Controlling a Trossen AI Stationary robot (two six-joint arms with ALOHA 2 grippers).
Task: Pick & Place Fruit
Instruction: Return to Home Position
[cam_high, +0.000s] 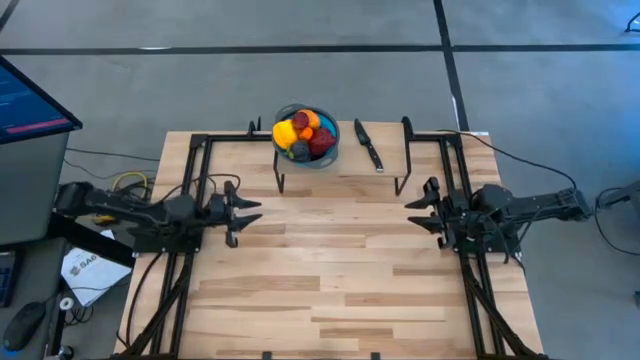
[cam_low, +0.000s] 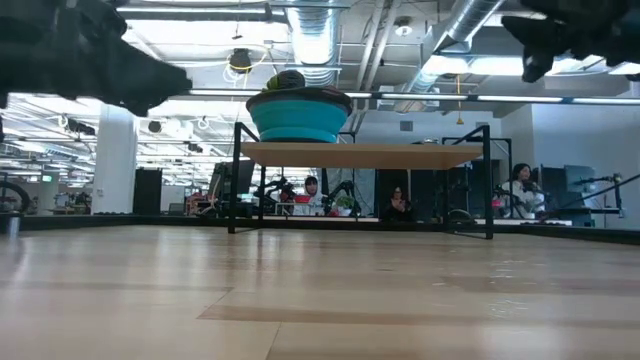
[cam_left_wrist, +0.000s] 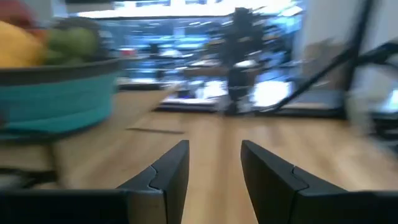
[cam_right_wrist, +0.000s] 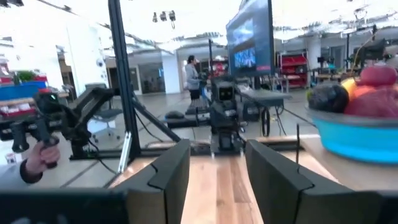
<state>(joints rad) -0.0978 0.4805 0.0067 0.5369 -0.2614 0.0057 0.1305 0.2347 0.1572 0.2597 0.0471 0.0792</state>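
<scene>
A blue bowl (cam_high: 320, 155) stands on a raised wooden shelf (cam_high: 340, 165) at the table's far side, heaped with small toy fruits (cam_high: 305, 132): yellow, orange, red and dark ones. The bowl (cam_low: 298, 115) shows on the shelf in the low view too. My left gripper (cam_high: 252, 211) hovers open over the table's left part, pointing right, with nothing between its fingers (cam_left_wrist: 214, 171). My right gripper (cam_high: 415, 213) hovers open over the right part, pointing left, also empty (cam_right_wrist: 217, 174). Both are well short of the bowl.
A slim black-handled knife (cam_high: 368, 145) lies on the shelf to the right of the bowl. Black frame rails (cam_high: 190, 170) run along both table sides. A person's hand (cam_right_wrist: 37, 158) holds a controller beyond the table. A monitor (cam_high: 30, 110) stands off the left edge.
</scene>
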